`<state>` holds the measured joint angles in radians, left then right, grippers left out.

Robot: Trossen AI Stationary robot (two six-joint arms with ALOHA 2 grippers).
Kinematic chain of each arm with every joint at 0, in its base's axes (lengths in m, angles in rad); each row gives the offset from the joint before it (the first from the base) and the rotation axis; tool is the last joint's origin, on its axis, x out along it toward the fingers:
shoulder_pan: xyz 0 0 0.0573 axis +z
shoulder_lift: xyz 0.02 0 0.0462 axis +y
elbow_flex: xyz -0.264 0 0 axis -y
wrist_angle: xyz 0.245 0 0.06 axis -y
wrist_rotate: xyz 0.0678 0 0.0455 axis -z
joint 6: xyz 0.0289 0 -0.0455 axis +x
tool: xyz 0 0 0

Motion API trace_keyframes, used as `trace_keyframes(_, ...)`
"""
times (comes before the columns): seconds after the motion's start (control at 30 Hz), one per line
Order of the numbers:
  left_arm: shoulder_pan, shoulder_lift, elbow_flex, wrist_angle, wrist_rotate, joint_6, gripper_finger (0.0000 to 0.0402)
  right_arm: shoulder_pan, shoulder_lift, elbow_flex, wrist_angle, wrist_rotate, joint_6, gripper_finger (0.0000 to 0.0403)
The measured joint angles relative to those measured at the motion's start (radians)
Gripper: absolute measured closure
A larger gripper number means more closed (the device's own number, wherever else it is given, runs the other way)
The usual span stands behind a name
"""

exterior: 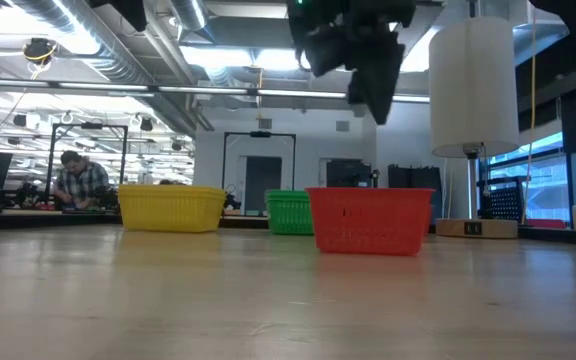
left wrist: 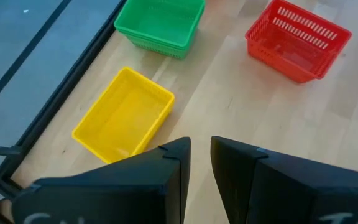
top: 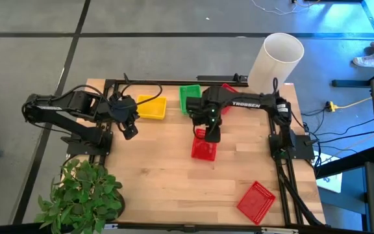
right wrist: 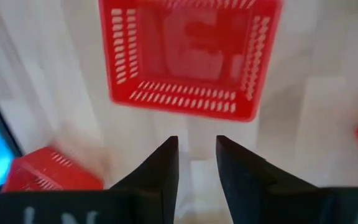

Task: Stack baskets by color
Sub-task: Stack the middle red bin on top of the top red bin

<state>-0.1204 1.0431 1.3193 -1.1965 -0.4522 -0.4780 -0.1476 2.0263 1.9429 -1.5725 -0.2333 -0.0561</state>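
Observation:
A red basket (top: 204, 149) (exterior: 373, 220) stands upright on the table's middle. My right gripper (top: 210, 134) (right wrist: 196, 155) hangs above its far rim, fingers pointing down, open, with nothing between them. In the low view it (exterior: 373, 85) is well clear of the basket. A yellow basket (top: 151, 107) (left wrist: 124, 115) and a green basket (top: 190, 97) (left wrist: 161, 25) rest at the far side. Another red basket (top: 229, 88) shows behind the right arm, and a third (top: 256, 201) lies near the front right corner. My left gripper (top: 130, 130) (left wrist: 201, 158) waits at the left, open and empty.
A tall white cylinder (top: 278, 57) (exterior: 473, 85) stands at the far right corner. A potted plant (top: 83, 195) sits at the near left corner. Bare wood lies between the middle red basket and the table's near edge. A person (exterior: 80, 185) sits far back in the room.

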Motion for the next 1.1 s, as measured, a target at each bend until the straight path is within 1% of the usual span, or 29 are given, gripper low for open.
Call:
trace_keyframes(0.17, 0.0, 0.0, 0.0, 0.0, 0.0, 0.0, 0.0347, -0.026, -0.001, -0.056, 0.004, -0.004, 0.001, 0.0295)
trace_keyframes(0.23, 0.0, 0.0, 0.0, 0.0, 0.0, 0.0, 0.0347, -0.034, -0.001, -0.071, 0.014, -0.005, 0.026, 0.0295)
trace_keyframes(0.37, 0.0, 0.0, 0.0, 0.0, 0.0, -0.001, 0.0347, -0.039, -0.001, -0.105, 0.105, -0.001, 0.051, 0.0295)
trace_keyframes(0.5, 0.0, 0.0, 0.0, 0.0, -0.002, -0.001, 0.0347, -0.038, -0.001, -0.148, 0.229, 0.071, 0.048, 0.0295)
trace_keyframes(0.6, 0.0, 0.0, 0.0, 0.0, -0.002, -0.009, 0.0347, -0.038, -0.001, -0.183, 0.281, 0.107, 0.03, 0.0295)
trace_keyframes(0.83, 0.0, 0.0, 0.0, 0.001, -0.006, -0.012, 0.0347, -0.038, -0.001, -0.288, 0.366, 0.11, -0.053, 0.0295)
trace_keyframes(1.1, 0.0, 0.0, 0.0, 0.001, -0.008, -0.012, 0.0347, -0.039, -0.001, -0.334, 0.452, 0.111, -0.059, 0.0295)
